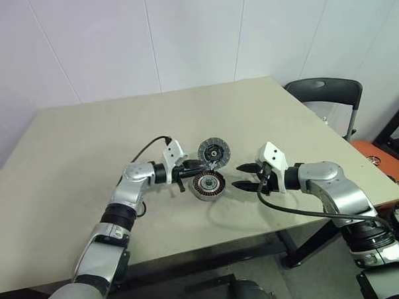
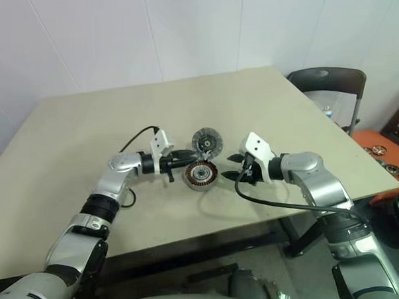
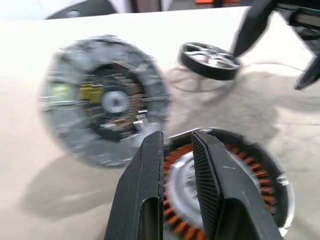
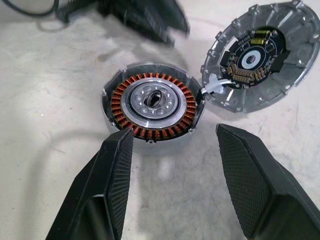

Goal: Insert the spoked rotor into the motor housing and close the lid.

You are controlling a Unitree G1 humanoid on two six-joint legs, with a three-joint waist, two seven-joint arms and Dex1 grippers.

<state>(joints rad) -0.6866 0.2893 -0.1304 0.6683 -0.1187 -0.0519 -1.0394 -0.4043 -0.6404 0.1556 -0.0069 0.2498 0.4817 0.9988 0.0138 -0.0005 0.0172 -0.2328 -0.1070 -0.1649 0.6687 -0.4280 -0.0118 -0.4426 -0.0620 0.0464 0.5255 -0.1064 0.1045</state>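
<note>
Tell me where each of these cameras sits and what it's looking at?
Head, two eyes: look down over both arms at the table, motor housing and lid.
Left wrist: looks along the left gripper at housing, lid and spoked rotor.
Right wrist: looks along the open right gripper at the housing.
All share housing and lid.

My two arms are silver-grey metal with black joint bands. Each wrist carries a white angular camera mount. My left tool (image 1: 195,167) and right tool (image 1: 244,176) have two black fingers with cross-hatched pads. Black cables loop from both wrists.
</note>
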